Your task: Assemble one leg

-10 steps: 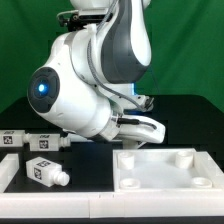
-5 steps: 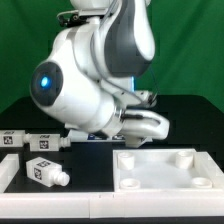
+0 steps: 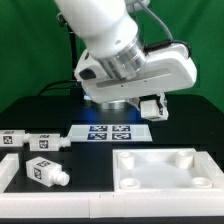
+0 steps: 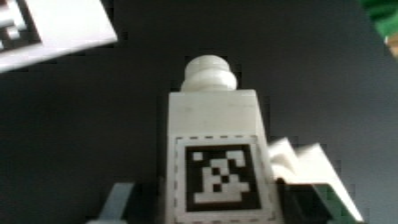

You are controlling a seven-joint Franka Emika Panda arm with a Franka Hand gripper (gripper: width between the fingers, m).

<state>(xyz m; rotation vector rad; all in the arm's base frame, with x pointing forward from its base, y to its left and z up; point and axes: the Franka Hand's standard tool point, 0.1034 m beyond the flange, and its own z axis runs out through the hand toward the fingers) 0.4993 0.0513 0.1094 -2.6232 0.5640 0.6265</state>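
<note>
Starting at the front of the desk (image 3: 92,160): one loose leg (image 3: 42,170) lies toward the exterior view's left. The large white tray-like piece (image 3: 165,167) sits toward the right, its corner holes showing nothing in them. Two more legs (image 3: 40,143) lie just behind the loose one. Farther back is the marker board (image 3: 110,132).

Above that, well clear of the desk, the tool (image 4: 217,195) is clamped on the leg (image 4: 217,125). In the wrist view its fingers (image 4: 118,203) sit on either side of the tagged block, with the round stub pointing away from the wrist.

Progress, as judged: pick-up looks done and the leg is airborne. Left to do: carry it across to the tray-like piece, line the stub up with a corner hole and seat it. No leg appears mounted yet.
</note>
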